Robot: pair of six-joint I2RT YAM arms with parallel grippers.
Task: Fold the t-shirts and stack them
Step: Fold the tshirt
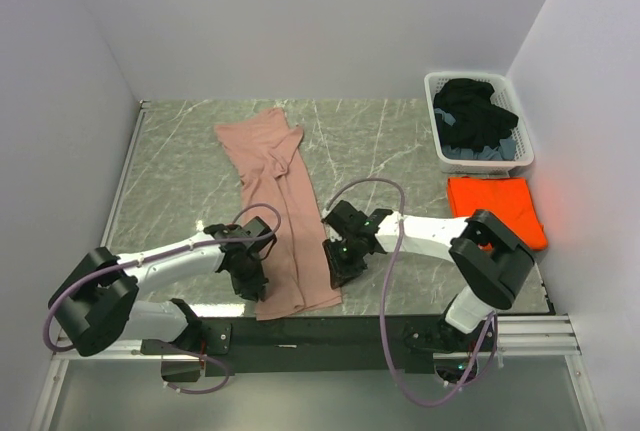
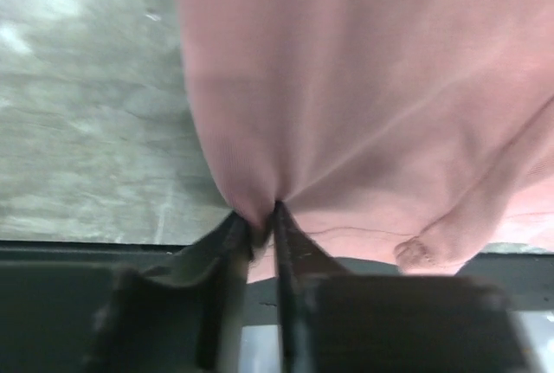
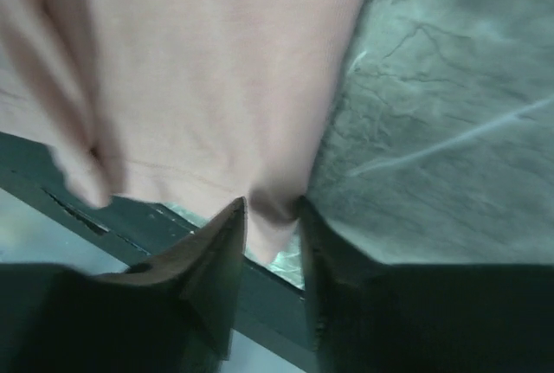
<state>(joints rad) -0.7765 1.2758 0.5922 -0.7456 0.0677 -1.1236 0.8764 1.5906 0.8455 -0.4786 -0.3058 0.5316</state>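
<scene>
1. The left claw (image 2: 262, 215) is clamped on the pink tee (image 1: 275, 186). In the left wrist view its two fingers (image 2: 227, 247) stand almost together, with a small pucker of pink cloth pinched between the tips.
2. That grip sits at the near left corner of the pink tee, right at the near edge of the worktop (image 1: 190, 171).
3. The right claw (image 3: 273, 209) is still closing on the pink tee. In the right wrist view a fold of the hem fills the gap between its fingertips, which stand a little wider apart than those of the left claw.
4. That claw sits at the near right corner of the same tee, so the two claws are at opposite ends of the near hem, with the cloth between them.
5. The pink tee lies as a long narrow strip on the grey marbled worktop. It runs from the far middle of the worktop down to the near edge, leaning slightly to the right as it comes nearer, and its far end looks rumpled.
6. No chest print or lettering can be made out on the cloth in any view.
7. The orange tee (image 1: 497, 209) lies folded flat on the right side of the worktop, well apart from the pink tee and beside the right arm.
8. Just beyond the orange tee, in the far right corner, stands a white basket (image 1: 490, 165) with dark clothes (image 1: 475, 111) heaped inside.
</scene>
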